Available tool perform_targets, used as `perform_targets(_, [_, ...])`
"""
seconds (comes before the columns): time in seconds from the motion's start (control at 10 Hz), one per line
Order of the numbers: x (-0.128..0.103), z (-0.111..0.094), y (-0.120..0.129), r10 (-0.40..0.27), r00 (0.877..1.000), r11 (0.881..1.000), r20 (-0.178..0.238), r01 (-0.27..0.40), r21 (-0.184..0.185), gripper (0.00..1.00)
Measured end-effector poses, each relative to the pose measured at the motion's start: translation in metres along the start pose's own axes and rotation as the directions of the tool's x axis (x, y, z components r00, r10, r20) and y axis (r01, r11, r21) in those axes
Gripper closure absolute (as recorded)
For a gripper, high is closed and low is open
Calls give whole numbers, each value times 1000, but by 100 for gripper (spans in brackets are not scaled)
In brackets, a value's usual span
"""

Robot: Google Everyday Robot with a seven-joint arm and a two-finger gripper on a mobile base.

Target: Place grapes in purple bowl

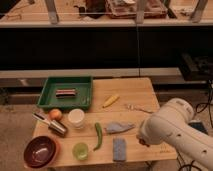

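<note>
Grapes (142, 142) show only as a small dark reddish bit near the front right corner of the table (131, 92), right at the tip of the white arm (172, 127), with the rest of the bunch hidden; gripper (143, 138) sits at that same spot, high over the table, and it is grasping the bunch; purple bowl (40, 151) stands at the front left corner, well apart from the arm; to its right along the front edge stand a green cup (80, 150) and then a blue sponge (119, 148); a green pepper (98, 135) lies between those two, a little further back; a white cup (76, 118) stands left of the middle, with an orange fruit (55, 114) and a metal can (54, 125) on its side toward the left edge; a green tray (67, 78) fills the back left corner with a dark bar (66, 92) in it; a yellow thing (111, 100) and a fork (137, 107) lie toward the back right; a grey cloth (119, 127) lies just left of the arm's tip
</note>
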Motion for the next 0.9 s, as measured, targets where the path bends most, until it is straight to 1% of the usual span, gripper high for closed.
perform_targets(0.1, [-11, -9, -22, -54, 999, 999, 7, 54, 7, 100])
perform_targets(0.2, [-24, -13, -41, -103, 995, 995, 17, 103, 14, 100])
perform_targets(0.3, [-38, -14, -61, -154, 988, 988, 28, 153, 20, 100])
perform_targets(0.4, [-55, -14, -86, -207, 977, 978, 44, 206, 30, 100])
perform_targets(0.6, [-81, -14, -123, -279, 958, 960, 67, 276, 51, 100])
perform_targets(0.7, [-88, -14, -132, -297, 952, 954, 75, 294, 53, 100])
perform_targets(0.9, [-87, -14, -130, -296, 952, 955, 72, 293, 49, 100])
